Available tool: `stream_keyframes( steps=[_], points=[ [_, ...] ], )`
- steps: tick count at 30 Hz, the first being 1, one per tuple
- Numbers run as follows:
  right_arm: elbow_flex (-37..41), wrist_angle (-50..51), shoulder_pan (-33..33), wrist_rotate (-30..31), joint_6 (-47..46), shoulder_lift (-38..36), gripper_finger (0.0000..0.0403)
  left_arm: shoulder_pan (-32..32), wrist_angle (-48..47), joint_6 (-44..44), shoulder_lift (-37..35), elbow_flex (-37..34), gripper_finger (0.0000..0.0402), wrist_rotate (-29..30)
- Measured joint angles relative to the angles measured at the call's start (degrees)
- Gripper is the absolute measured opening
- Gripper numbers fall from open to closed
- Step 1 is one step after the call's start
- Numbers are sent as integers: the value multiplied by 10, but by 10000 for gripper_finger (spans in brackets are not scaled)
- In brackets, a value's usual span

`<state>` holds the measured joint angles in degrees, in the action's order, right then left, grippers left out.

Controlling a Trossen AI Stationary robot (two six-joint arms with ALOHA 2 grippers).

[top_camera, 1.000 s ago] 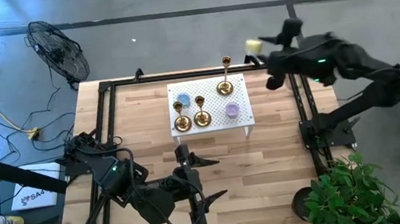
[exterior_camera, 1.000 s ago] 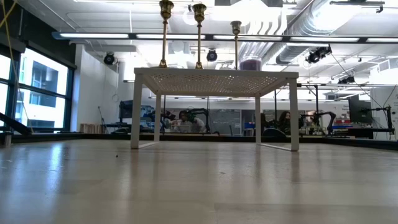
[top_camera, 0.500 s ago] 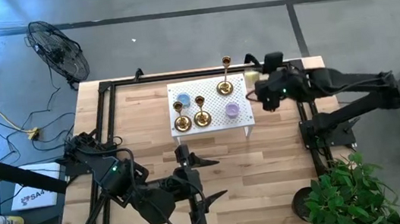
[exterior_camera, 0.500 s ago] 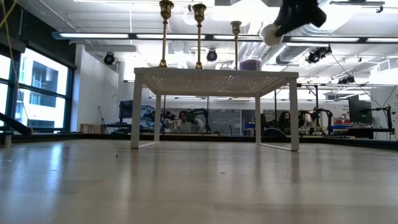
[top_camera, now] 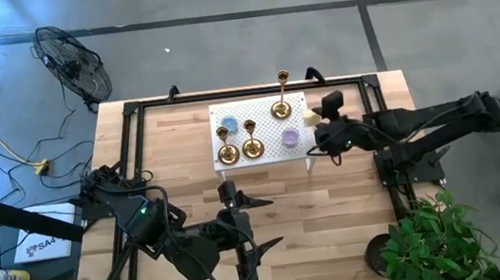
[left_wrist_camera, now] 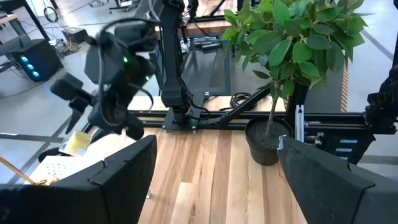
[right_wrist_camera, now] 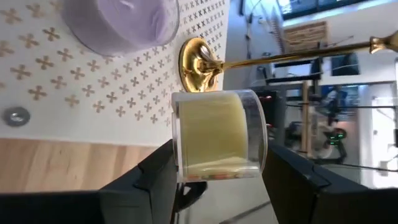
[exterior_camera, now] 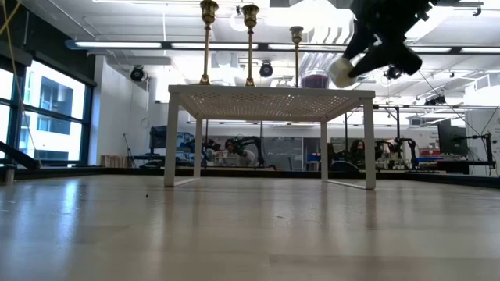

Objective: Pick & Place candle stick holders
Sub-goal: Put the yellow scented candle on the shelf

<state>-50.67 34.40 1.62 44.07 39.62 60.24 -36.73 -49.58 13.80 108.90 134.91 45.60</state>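
Three gold candle stick holders [top_camera: 226,152], [top_camera: 252,146], [top_camera: 281,107] stand on their round bases on a small white perforated table [top_camera: 266,157]. They also show upright in the low view [exterior_camera: 250,43]. My right gripper [top_camera: 310,119] is shut on a yellow candle in a clear jar [right_wrist_camera: 217,137], just above the white table's right end, next to the nearest holder's base [right_wrist_camera: 199,62]. My left gripper [top_camera: 265,222] is open and empty near the table's front edge, and its wide-open fingers show in the left wrist view [left_wrist_camera: 217,168]. My right gripper pinches the jar's round wall [right_wrist_camera: 177,155] between its two fingers [right_wrist_camera: 292,180], one on each side. The fingers come from the table's right, slanting down. The jar is lifted clear, just above the white table's right end [exterior_camera: 341,72].
A purple candle [top_camera: 290,137] and a blue candle [top_camera: 227,124] also sit on the white table. A black frame [top_camera: 135,135] runs round the wooden table. A potted plant [top_camera: 425,238] stands at the near right corner, and a fan [top_camera: 74,66] is on the floor at far left.
My right gripper has come down and toward the table's left and near side, from high beyond the far right corner to the white table's right end. It has carried the yellow candle jar with it.
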Motion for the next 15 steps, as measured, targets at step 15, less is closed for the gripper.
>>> stream_keyframes(
  steps=[15],
  points=[
    [67,-124,2,-28,48,0,191,0,1,0,0,0,328,2]
  ],
)
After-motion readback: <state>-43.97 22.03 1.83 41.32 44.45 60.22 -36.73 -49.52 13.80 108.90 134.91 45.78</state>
